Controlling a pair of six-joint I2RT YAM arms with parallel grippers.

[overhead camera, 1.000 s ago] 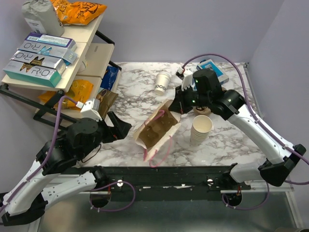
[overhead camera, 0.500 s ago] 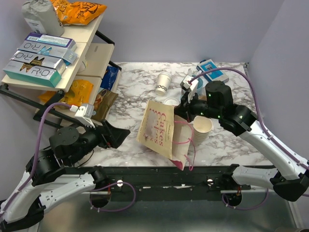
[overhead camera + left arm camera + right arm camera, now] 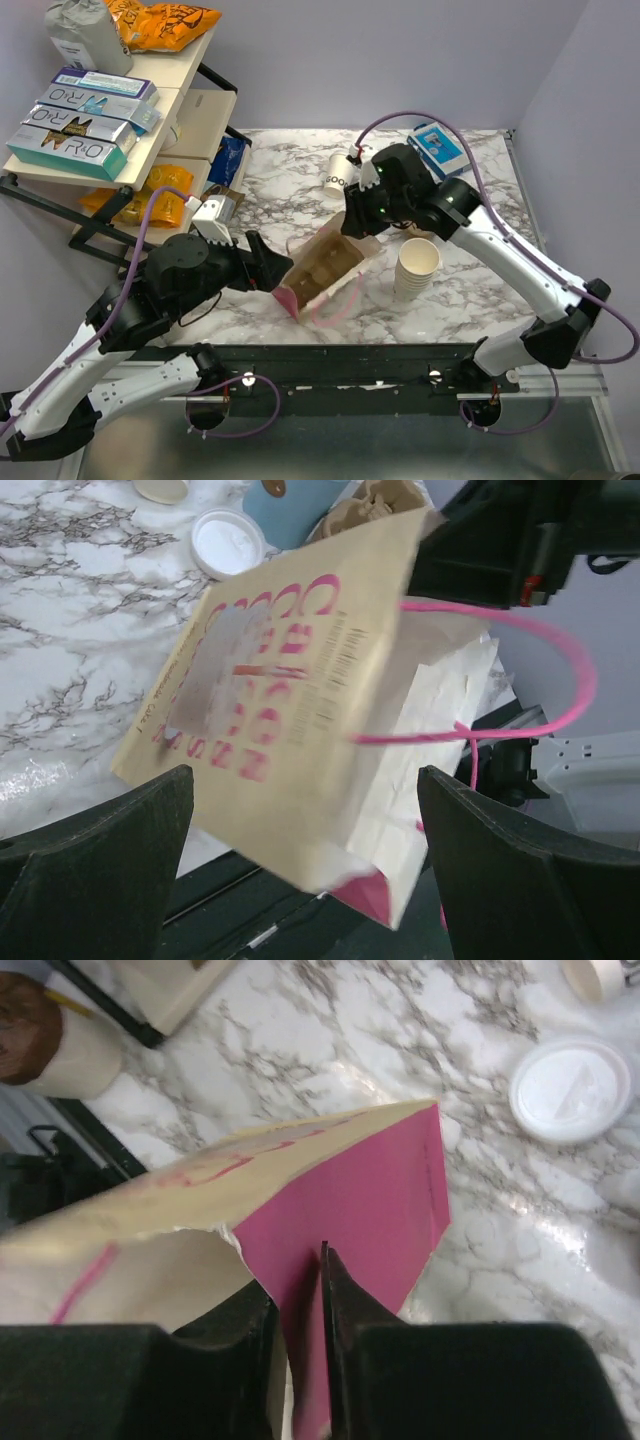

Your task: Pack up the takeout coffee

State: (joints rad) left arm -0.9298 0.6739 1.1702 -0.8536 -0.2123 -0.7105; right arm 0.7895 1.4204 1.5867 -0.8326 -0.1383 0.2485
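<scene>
The takeout coffee point(image 3: 336, 172), a white cup with dark lettering, stands at the back of the marble table, just behind the right arm. Its round white lid point(image 3: 570, 1088) shows from above, and in the left wrist view its lid point(image 3: 228, 542) sits beyond the bag. A tan paper bag point(image 3: 325, 265) with pink handles tilts mouth-up at mid-table. My right gripper point(image 3: 352, 225) is at its far rim, jaws slightly apart around the bag's pink wall point(image 3: 340, 1210). My left gripper point(image 3: 275, 275) is wide open at the bag's near-left corner point(image 3: 290, 680), which lies between its fingers.
A stack of lidless cream cups point(image 3: 417, 265) stands right of the bag. A light-blue mug point(image 3: 295, 505) sits beside the lid. A shelf rack point(image 3: 90, 120) with boxes and snack packets fills the left. A blue box point(image 3: 440, 150) lies at the back right.
The right arm swung the hanging bag back leftward, and it now tilts mouth-up. The left gripper came forward to the bag's corner. The right jaws have parted slightly.
</scene>
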